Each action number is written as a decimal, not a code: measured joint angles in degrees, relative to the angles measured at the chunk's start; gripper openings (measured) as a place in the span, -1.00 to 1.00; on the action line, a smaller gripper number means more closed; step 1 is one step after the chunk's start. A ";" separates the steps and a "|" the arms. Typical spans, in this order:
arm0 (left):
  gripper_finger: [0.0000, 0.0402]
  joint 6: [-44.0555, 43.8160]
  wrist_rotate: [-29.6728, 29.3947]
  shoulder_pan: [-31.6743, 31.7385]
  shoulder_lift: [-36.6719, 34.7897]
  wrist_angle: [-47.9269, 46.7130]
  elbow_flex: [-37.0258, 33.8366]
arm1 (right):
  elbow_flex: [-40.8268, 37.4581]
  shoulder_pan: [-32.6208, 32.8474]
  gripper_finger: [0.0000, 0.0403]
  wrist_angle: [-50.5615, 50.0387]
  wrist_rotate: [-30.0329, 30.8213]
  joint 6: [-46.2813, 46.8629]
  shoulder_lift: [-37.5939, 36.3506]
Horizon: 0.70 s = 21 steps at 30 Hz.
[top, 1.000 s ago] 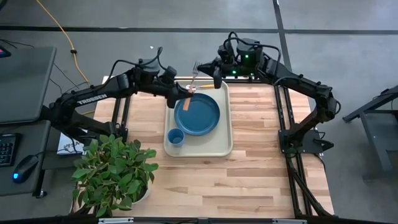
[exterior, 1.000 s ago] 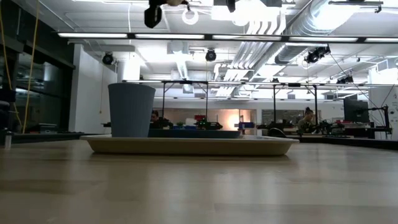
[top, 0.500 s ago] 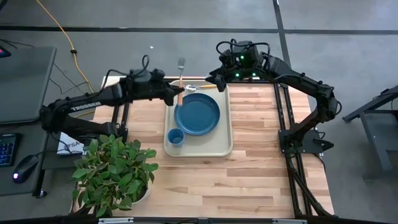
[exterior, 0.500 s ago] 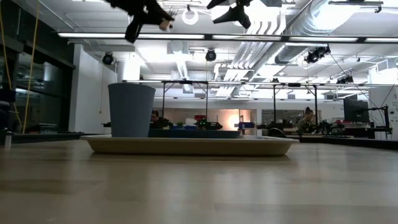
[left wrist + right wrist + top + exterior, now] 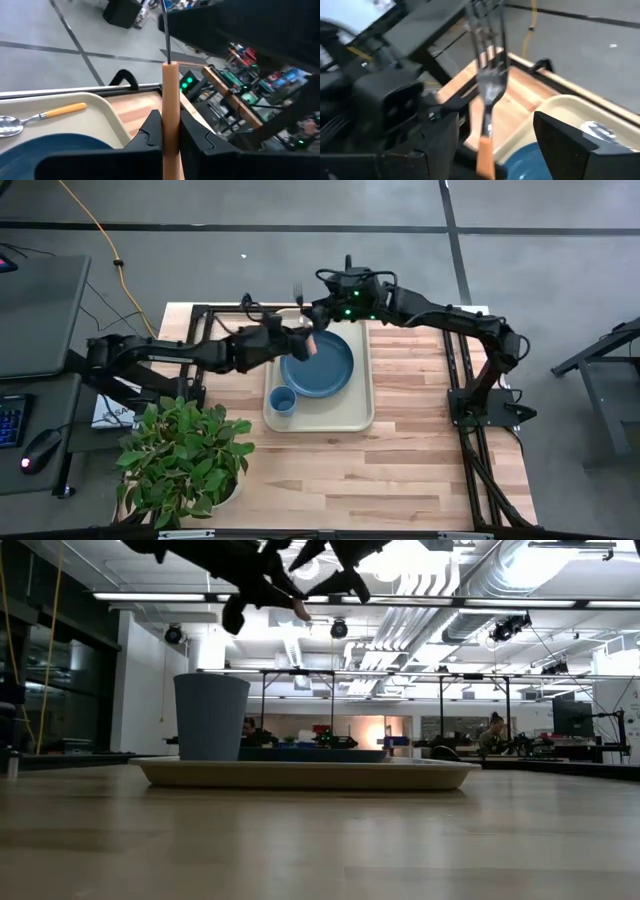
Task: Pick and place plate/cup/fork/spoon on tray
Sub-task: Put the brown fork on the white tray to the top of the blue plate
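Left claw (image 5: 170,132): raised over tray (image 5: 355,418) corner, gripping fork (image 5: 170,95) upright. Right claw (image 5: 495,145): spread open, facing fork.

The tray (image 5: 352,416) sat at upper centre of the bench (image 5: 400,470). The plate (image 5: 325,370) occupied its upper part, the cup (image 5: 282,400) its lower left, the spoon (image 5: 37,117) its top edge. The fork (image 5: 301,315) was above the tray's upper left corner.

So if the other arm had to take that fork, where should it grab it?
Probably the bare metal neck just below the tines of the fork, coming from the tine end. The left gripper already clamps the orange handle, so only the upper, slim part stands free above its fingers.
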 joint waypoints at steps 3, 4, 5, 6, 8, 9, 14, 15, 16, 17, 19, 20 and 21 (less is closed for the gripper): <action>-0.96 0.59 -1.11 -0.62 1.46 0.15 1.21 | 0.00 -0.24 0.16 -1.39 2.20 1.00 0.24; -0.96 1.11 -1.30 -0.86 1.75 0.27 1.37 | 0.00 -0.36 0.14 -1.23 2.12 0.99 0.29; -0.96 1.35 -1.47 -1.10 2.08 0.28 1.37 | 0.00 -0.42 0.12 -1.18 1.90 0.99 0.29; -0.96 1.39 -1.49 -1.23 2.38 0.15 1.37 | 0.00 -0.36 0.09 -1.05 1.36 1.03 0.27; -0.96 1.65 -1.56 -1.39 2.63 0.21 1.35 | 0.00 -0.02 0.04 -1.31 0.86 1.75 0.26; -0.96 2.10 -1.56 -1.38 2.82 1.01 1.37 | 0.00 0.02 0.01 -1.67 0.83 2.04 0.26; -0.96 3.81 -0.48 -1.38 4.10 2.95 1.39 | 0.00 0.50 -0.13 -2.11 0.60 3.04 1.63; -0.96 3.63 -0.33 -1.41 4.29 2.60 1.39 | 0.00 0.50 -0.16 -2.20 0.63 3.06 1.71; -0.96 3.57 -0.24 -1.45 4.37 2.19 1.37 | 0.00 0.50 -0.21 -2.20 0.79 3.09 1.69; -0.96 3.59 -0.20 -1.46 4.40 2.21 1.37 | 0.00 0.50 -0.27 -2.33 1.23 3.13 1.61; -0.96 3.52 -0.19 -1.43 4.33 2.28 1.37 | 0.00 0.50 -0.42 -3.09 2.23 3.17 1.58; -0.96 3.54 -0.06 -1.43 4.36 2.19 1.37 | 0.00 0.50 -0.51 -3.35 2.65 3.19 1.60; -0.96 3.54 0.08 -1.39 4.40 2.05 1.37 | 0.00 0.54 -0.62 -3.66 2.66 3.19 1.58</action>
